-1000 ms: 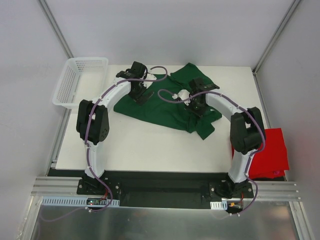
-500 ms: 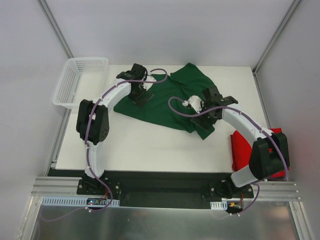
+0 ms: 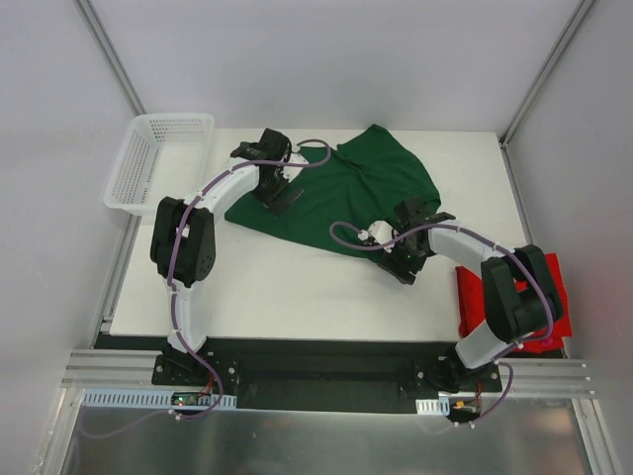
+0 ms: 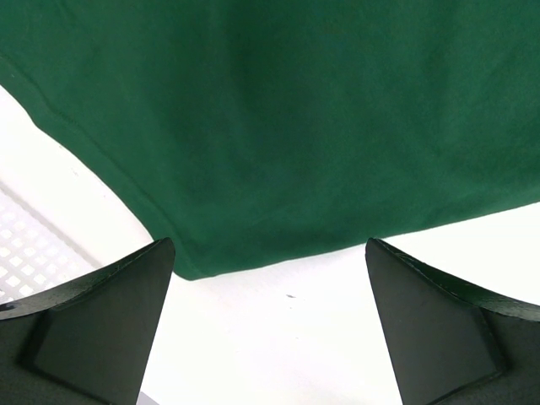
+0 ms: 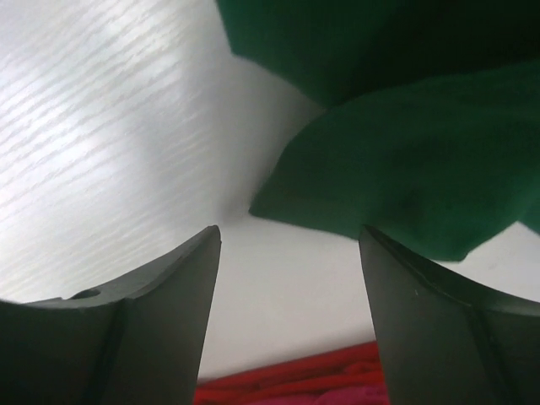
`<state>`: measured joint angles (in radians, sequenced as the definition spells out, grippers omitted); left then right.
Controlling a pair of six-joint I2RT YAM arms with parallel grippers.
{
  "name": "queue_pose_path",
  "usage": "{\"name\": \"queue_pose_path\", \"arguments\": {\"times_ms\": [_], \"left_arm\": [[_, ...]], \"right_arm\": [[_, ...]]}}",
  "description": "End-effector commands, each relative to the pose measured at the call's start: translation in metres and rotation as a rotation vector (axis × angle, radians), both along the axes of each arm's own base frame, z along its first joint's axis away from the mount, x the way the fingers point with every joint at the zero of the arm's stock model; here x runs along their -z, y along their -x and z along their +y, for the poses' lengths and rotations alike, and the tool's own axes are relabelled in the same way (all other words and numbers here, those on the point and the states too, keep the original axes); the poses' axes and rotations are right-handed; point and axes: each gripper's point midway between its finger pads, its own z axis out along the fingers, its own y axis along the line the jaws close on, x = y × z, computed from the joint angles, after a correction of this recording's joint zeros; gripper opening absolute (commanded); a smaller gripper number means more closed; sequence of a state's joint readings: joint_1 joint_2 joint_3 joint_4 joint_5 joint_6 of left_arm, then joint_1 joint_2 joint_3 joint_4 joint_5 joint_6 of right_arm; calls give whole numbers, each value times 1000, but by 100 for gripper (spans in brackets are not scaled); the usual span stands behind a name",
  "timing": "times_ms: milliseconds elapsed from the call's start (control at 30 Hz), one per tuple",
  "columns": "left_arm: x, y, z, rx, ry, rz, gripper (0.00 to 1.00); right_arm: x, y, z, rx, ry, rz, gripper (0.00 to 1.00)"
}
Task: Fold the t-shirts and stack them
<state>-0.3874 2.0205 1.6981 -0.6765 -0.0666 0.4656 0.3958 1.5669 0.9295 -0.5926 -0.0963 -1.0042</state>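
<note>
Left gripper point(image 3: 275, 186) is spread wide with nothing in it, sitting over the green shirt's point(image 3: 346, 193) left hem, top centre of the overhead view. Right gripper point(image 3: 406, 259) gapes empty too, right at the shirt's rumpled lower-right corner, which lies just ahead of its fingers. The shirt's mostly flat otherwise. Red shirt point(image 3: 470, 312) is folded flat at the lower right, on the table point(image 3: 297, 287) at its edge.

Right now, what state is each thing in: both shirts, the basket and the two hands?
Dark green cotton t-shirt: spread on the table, rumpled, not folded.
Bright red t-shirt: lying apart at the right edge, not stacked.
White plastic mesh basket: upright, nothing seen inside.
Left hand: open, empty, over the green shirt's edge.
Right hand: open, empty, beside a green fold.
</note>
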Motion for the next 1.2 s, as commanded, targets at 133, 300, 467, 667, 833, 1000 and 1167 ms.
{"name": "queue_pose_path", "arguments": {"times_ms": [133,300,467,667,833,1000,1167], "left_arm": [[-31,8,4,19,-10,-64,98],[-34,10,5,17,-11,-73,98],[-34,10,6,19,-15,-74,98],[-31,9,5,19,-17,-67,98],[-30,7,5,22,-21,-66,98],[-33,4,2,27,-21,-77,98],[-36,3,2,35,-30,-87,98]], "right_arm": [[20,-26,17,-25,-23,-25,69],[23,-34,20,-25,-2,-33,41],[19,-23,16,-45,18,15,1],[-16,4,8,-87,20,64,1],[-59,36,-7,-145,43,119,1],[-83,74,-23,-199,80,258,1],[-84,106,-44,-254,161,412,1]]}}
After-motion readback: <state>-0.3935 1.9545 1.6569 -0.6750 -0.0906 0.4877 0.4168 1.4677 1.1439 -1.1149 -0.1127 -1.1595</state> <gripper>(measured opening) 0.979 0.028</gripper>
